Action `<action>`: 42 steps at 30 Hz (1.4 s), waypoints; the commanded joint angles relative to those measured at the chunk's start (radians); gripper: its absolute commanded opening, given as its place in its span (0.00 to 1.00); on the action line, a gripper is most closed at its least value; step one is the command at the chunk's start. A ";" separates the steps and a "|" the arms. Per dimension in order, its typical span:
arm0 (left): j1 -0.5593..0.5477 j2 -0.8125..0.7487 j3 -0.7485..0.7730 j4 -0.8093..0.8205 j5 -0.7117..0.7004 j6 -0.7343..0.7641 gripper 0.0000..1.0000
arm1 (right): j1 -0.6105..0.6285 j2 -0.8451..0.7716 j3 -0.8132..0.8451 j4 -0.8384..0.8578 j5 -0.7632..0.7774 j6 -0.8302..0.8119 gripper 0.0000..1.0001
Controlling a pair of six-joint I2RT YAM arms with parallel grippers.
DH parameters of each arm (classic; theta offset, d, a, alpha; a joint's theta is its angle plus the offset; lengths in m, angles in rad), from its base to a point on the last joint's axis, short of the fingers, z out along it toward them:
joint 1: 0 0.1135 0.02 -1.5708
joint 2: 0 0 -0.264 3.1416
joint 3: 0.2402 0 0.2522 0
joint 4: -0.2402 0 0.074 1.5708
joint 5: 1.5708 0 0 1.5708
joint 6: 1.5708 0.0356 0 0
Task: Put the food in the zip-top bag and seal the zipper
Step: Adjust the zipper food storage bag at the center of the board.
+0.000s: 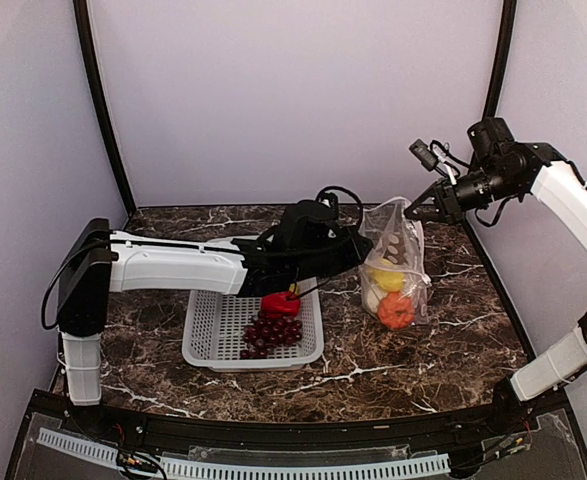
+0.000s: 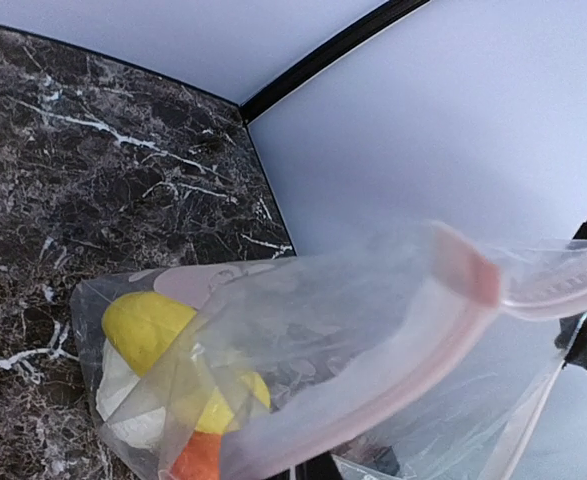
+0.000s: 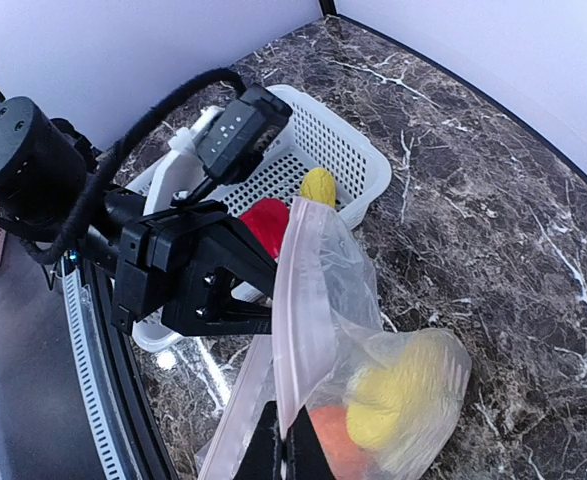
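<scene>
The zip-top bag (image 1: 398,262) stands on the table, its mouth held up. Inside are a yellow piece (image 1: 389,278), the orange tomato (image 1: 396,312) and the white cauliflower (image 1: 373,298). My right gripper (image 1: 413,211) is shut on the zipper strip (image 3: 295,310), its fingers (image 3: 273,455) at the right wrist view's bottom. My left gripper (image 1: 361,252) reaches the mouth's other side; its black fingers (image 3: 235,292) close on the bag's edge. In the left wrist view the zipper (image 2: 413,345) and bag hide my fingers. The red pepper (image 1: 280,303) and grape bunch (image 1: 271,336) lie in the basket.
The grey-white perforated basket (image 1: 205,340) sits left of the bag, under my left arm. A second yellow piece (image 3: 319,186) shows at the basket in the right wrist view. Walls close the back and sides.
</scene>
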 commanded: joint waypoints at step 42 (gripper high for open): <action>-0.012 -0.028 -0.153 0.083 0.142 0.012 0.56 | 0.031 0.078 -0.074 0.140 0.025 0.036 0.00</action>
